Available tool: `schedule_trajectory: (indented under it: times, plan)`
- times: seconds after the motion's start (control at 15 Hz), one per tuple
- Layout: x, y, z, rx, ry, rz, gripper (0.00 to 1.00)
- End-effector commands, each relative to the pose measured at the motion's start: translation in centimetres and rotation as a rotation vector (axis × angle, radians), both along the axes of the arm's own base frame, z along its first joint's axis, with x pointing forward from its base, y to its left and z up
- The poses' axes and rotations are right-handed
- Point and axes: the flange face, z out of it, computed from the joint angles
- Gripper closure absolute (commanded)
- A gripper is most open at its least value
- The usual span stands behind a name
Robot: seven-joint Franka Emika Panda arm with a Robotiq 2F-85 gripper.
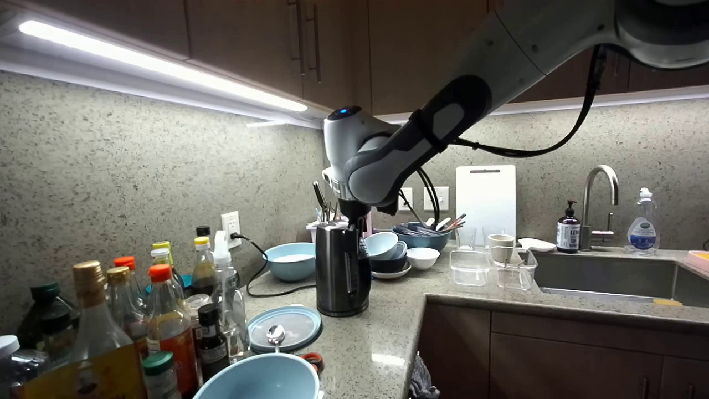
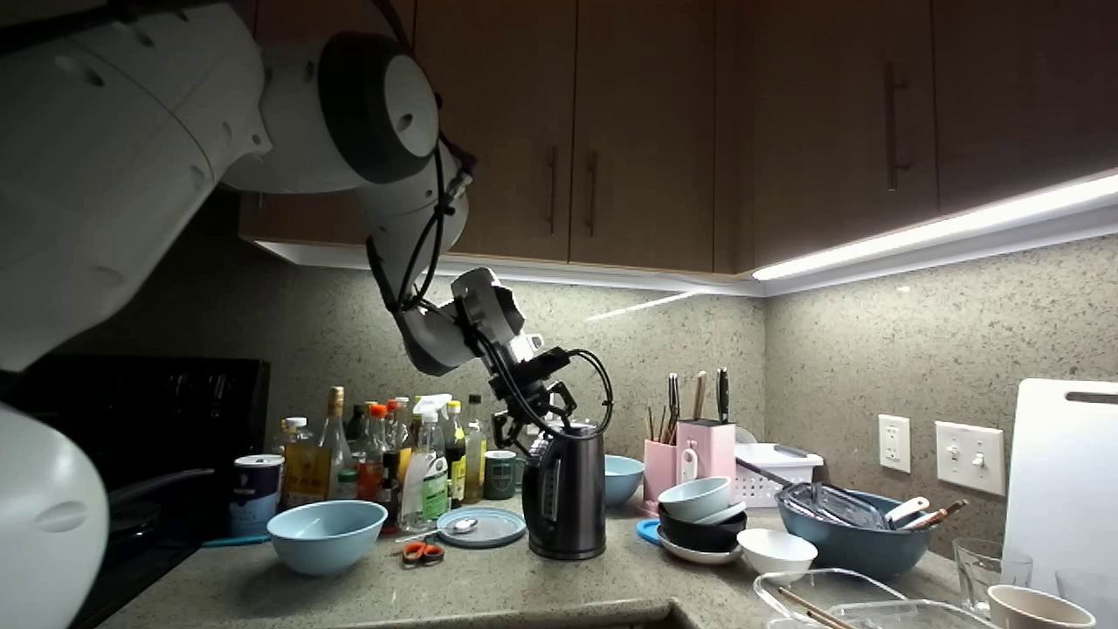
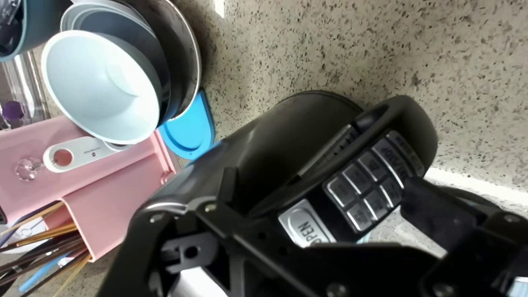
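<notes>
Worktop (image 2: 489, 585), bearing an electric kettle (image 2: 581, 498), dark, upright; pale blue plate (image 2: 500, 528) just beside the kettle.
End effector (image 3: 321, 187), one: at the kettle's handle (image 3: 408, 119), fingers (image 3: 429, 204) apart to either side of it, contact not determinable. OPEN button (image 3: 306, 225): at the kettle's upper end. Step in hand, as judged: alignment on the handle; next move calls for centring the fingers, then closing.

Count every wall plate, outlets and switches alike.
3: an outlet plate with a black plug, left of the kettle in an exterior view; a narrow plate and a double-switch plate, side by side on the adjoining wall. Others may be hidden.
</notes>
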Motion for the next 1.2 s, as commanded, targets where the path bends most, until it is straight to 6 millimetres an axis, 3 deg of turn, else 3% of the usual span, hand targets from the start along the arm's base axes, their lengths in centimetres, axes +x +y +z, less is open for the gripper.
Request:
schedule_trajectory:
  times: [0.0, 0.47, 0.73, 1.0, 1.13]
  plan:
    - [-1.2, -1.4, 0.1, 0.023, 0.02, -0.059, 0.0]
    - [-3.1, -1.2, 2.2, 0.041, 0.04, -0.062, 0.0]
    - [-4.7, 0.9, 2.6, 0.14, 0.139, -0.065, 0.0]
    - [-4.6, 1.4, 3.7, 0.107, 0.096, -0.025, 0.0]
    - [-4.7, 0.6, 3.9, 0.109, 0.189, 0.076, 0.0]
